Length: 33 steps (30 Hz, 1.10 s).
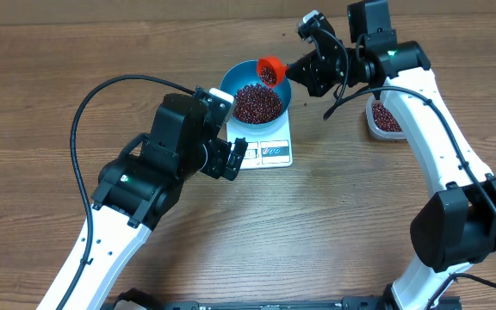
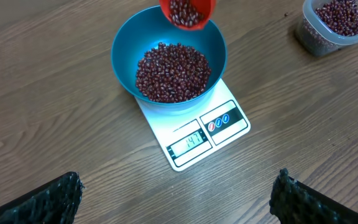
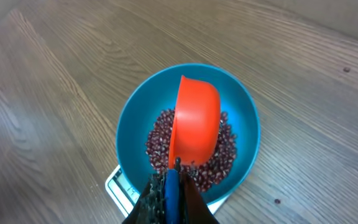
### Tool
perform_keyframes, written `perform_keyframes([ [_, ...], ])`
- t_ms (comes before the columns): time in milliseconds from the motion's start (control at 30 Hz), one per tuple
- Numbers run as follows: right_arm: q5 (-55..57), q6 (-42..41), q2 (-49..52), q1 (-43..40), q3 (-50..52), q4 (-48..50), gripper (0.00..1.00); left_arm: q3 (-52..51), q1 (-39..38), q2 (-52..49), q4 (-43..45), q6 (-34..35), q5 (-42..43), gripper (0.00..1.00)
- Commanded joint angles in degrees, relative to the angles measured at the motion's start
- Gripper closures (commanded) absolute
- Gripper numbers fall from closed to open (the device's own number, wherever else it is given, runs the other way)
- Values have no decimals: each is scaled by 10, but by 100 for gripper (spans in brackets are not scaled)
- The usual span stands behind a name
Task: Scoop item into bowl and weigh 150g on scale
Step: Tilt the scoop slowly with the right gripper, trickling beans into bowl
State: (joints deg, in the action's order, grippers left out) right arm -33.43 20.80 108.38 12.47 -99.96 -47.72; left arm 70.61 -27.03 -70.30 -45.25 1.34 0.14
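Note:
The blue bowl stands on the white scale and holds a heap of dark red-brown beans. In the left wrist view the scale's display reads 147. My right gripper is shut on the blue handle of an orange scoop. The scoop hangs tilted over the bowl's far rim with beans still in it. My left gripper stands open just left of the scale's near end, with only bare table between its fingers.
A clear plastic tub with more beans stands to the right of the scale, under the right arm. The left arm's black cable loops over the table at the left. Bare wood lies in front of the scale.

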Motion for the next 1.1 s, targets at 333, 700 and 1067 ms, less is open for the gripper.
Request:
perform_keyframes([
  [333, 29, 10, -20, 7, -17, 7, 96, -4, -2, -2, 0, 4, -6, 0],
  [700, 24, 2, -20, 7, -17, 11, 96, -4, -2, -2, 0, 4, -6, 1],
  [1067, 78, 30, -20, 10, -17, 1, 96, -4, -2, -2, 0, 4, -6, 1],
])
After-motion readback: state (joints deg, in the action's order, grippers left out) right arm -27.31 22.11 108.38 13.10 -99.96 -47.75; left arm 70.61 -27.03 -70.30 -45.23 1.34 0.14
